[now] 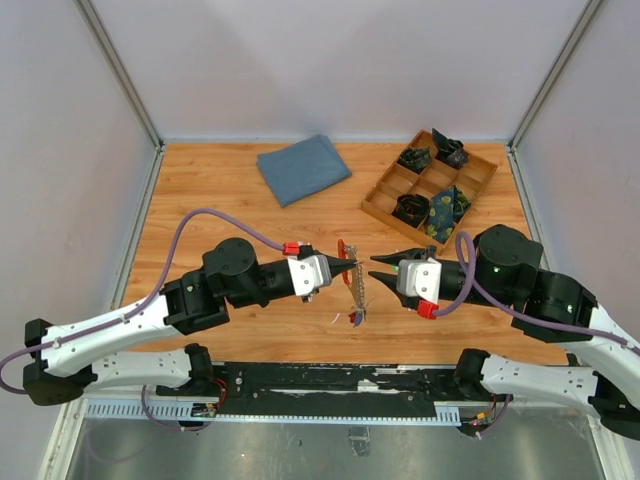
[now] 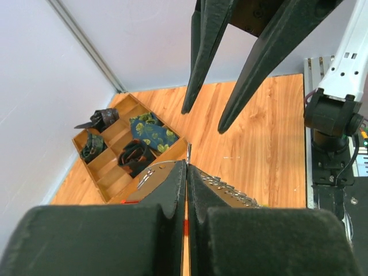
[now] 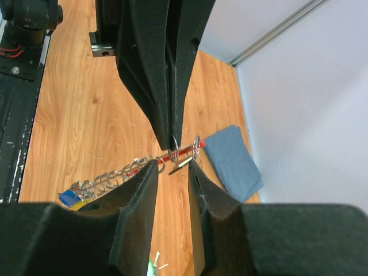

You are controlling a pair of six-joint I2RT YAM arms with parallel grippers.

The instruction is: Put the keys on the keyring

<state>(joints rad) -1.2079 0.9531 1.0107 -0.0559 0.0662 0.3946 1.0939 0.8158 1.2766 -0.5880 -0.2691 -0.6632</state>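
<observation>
My left gripper (image 1: 352,266) is shut on the red keyring (image 1: 343,248) and holds it above the table's middle. Several silver wire loops (image 1: 355,295) hang from it in a row, with a blue end lowest. In the right wrist view the left gripper's shut fingers (image 3: 172,123) pinch the keyring (image 3: 179,153), and the wire loops string off to the left along it. My right gripper (image 1: 375,266) is open and empty, its tips close to the keyring from the right, with one wire loop just beyond its gap (image 3: 172,165). In the left wrist view a red sliver shows between the shut left gripper (image 2: 186,167).
A wooden compartment tray (image 1: 378,205) holding rolled ties stands at the back right. A folded blue cloth (image 1: 303,168) lies at the back middle. Small white and green bits (image 3: 150,270) lie on the table under the wire loops.
</observation>
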